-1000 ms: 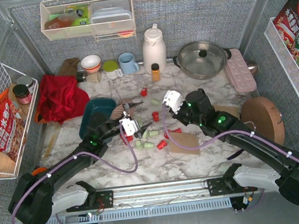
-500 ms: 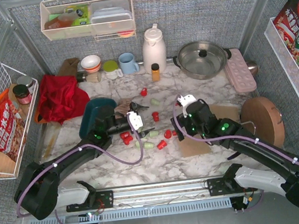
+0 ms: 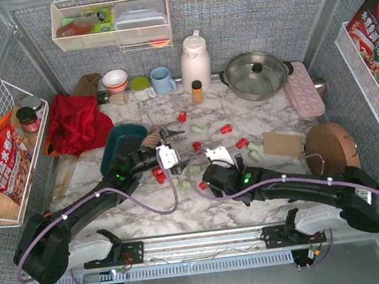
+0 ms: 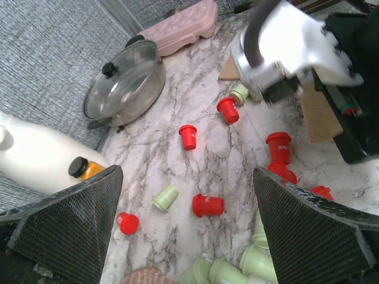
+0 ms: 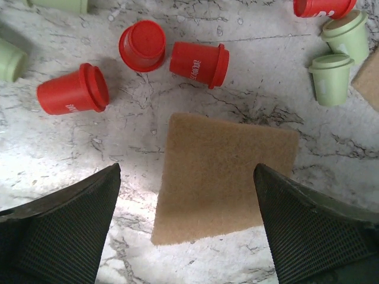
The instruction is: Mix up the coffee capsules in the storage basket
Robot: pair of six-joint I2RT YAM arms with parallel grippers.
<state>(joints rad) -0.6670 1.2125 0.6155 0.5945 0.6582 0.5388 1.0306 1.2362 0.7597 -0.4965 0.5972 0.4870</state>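
The left arm is holding still higher up while the right is working low over the tabletop [image 3: 203, 212], where the capsules [image 3: 227, 128] are lying scattered, red and pale green, some upright and some on their sides. The basket [image 3: 126, 132] is sitting at the left, just behind the left arm. No capsule is showing in the part of it that I can see.

The left claw [image 4: 186, 170] is standing wide open and holding nothing, looking over a loose group of capsules with a green cluster [image 4: 225, 272] nearest. The right claw [image 5: 186, 168] is also gaping wide and empty, hovering above a brown pad [image 5: 225, 171], with a red capsule [image 5: 198, 61] lying just beyond it.

The step in hand is probably picking a capsule for the basket. To do it well, the right claw should be shifting off the pad and straddling one capsule across its tapered body, since those on their sides will likely roll if nudged. Alternating red and green drops should be giving a proper mix. The two wrists are close together, so taking turns looks wise.
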